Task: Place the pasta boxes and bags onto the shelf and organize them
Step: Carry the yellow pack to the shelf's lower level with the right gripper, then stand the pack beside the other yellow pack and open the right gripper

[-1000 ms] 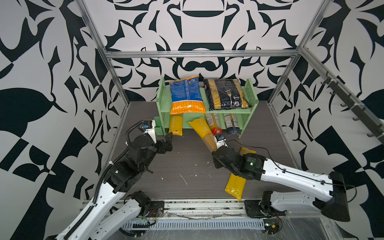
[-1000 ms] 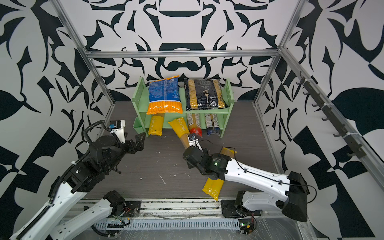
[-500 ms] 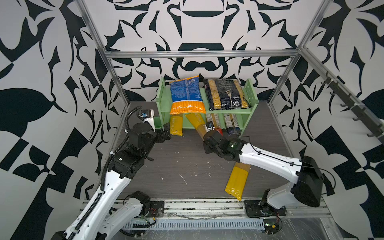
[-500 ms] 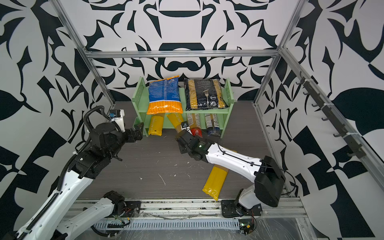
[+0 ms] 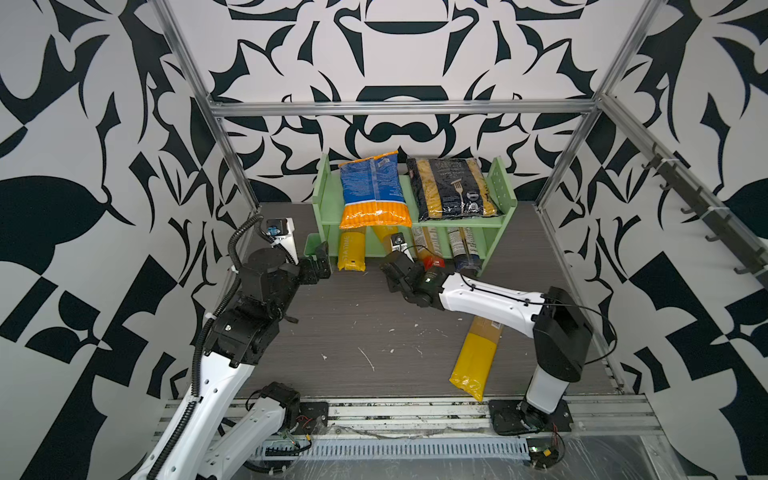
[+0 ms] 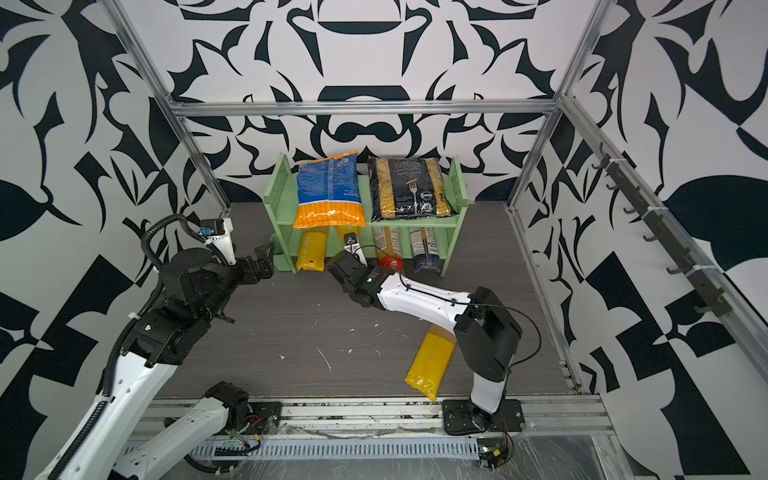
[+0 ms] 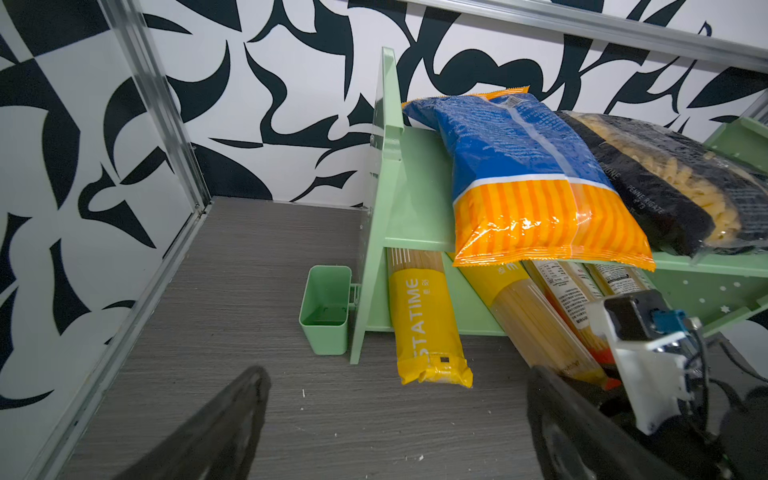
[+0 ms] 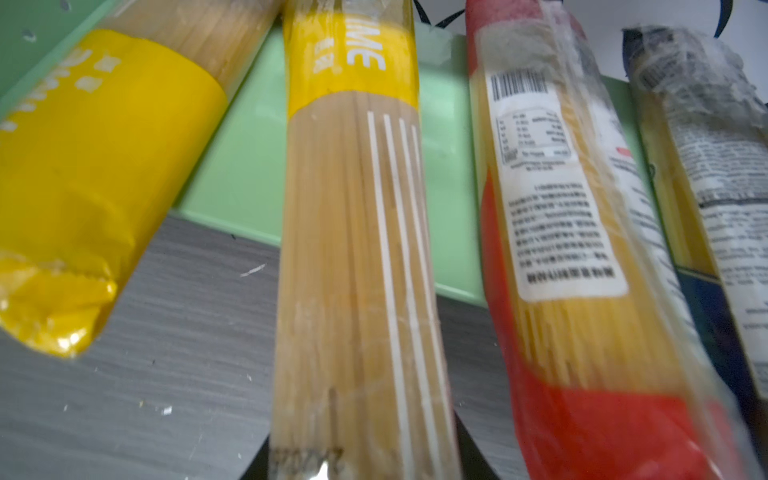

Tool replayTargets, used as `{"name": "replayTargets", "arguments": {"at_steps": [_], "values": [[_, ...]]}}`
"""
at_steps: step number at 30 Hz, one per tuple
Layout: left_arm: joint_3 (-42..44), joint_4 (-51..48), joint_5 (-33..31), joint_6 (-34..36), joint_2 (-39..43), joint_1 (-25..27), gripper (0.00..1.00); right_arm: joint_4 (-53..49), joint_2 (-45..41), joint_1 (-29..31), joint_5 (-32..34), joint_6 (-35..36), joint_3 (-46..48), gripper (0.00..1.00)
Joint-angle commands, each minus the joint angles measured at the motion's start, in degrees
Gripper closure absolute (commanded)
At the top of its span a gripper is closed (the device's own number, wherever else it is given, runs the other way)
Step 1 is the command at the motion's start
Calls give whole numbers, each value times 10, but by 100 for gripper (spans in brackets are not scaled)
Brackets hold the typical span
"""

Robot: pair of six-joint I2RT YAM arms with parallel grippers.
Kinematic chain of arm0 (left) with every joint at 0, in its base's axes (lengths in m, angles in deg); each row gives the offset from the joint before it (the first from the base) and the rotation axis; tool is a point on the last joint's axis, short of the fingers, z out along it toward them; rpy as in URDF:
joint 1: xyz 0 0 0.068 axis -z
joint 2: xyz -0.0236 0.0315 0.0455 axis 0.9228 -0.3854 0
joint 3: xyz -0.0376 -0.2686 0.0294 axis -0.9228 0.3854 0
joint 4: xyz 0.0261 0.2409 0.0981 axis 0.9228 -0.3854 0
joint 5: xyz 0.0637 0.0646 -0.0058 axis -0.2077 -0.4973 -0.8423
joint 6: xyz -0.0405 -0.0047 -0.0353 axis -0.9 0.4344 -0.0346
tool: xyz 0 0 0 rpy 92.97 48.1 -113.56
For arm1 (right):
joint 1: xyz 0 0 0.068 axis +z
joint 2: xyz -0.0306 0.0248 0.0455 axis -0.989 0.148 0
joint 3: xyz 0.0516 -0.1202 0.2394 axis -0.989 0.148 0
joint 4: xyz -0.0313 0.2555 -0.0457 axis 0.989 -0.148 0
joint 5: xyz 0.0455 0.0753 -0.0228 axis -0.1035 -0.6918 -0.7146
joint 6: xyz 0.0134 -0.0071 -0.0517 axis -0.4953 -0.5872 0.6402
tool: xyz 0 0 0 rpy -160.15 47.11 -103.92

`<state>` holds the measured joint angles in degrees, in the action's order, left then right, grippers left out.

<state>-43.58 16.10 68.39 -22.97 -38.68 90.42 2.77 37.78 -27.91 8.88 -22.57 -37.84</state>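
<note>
Since a second ago the right gripper [image 5: 392, 262] has pushed the tan spaghetti pack [image 5: 383, 237] deeper into the lower tier of the shelf [image 5: 505, 187], its arm stretched low in a top view. Left wrist view: a yellow pack [image 7: 424, 320] reads "STATIME" and the black bag [image 7: 648, 195] "PENNE RIGATE". The left gripper [image 7: 395, 419] gapes wide, empty. Right wrist view: fingers [image 8: 473, 457] clamp the tan spaghetti pack, printed "IME".

Seven pasta packs. Two wide bags lie on the top tier of the one shelf [image 5: 326, 199]: blue-orange bag [image 5: 374, 189], black bag [image 5: 453, 189]. Four spaghetti packs reach into its lower tier: yellow pack [image 8: 95, 166], tan pack [image 8: 357, 270], red-ended pack [image 8: 582, 291], blue-ended pack [image 8: 715, 166]. One loose pack [image 5: 476, 353] lies well before the shelf. One cup [image 5: 311, 247] hangs at its side.
</note>
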Motion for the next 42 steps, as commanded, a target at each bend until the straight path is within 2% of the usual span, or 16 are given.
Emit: {"name": "replayTargets", "arguments": {"at_steps": [1, 19, 31, 42], "values": [[-8, -9, 5, 7, 12, -7, 1, 68, 2, 0, 31, 3, -65, 100], [-3, -25, -14, 20, 45, -27, 1, 37, 106, 17, -34, -32, -162, 100], [-4, -42, -20, 22, 67, -27, 1, 36, 124, 27, -71, -72, -159, 100], [-3, -75, -26, 17, 97, -28, 1, 26, 180, 47, -100, -92, -202, 100]]}}
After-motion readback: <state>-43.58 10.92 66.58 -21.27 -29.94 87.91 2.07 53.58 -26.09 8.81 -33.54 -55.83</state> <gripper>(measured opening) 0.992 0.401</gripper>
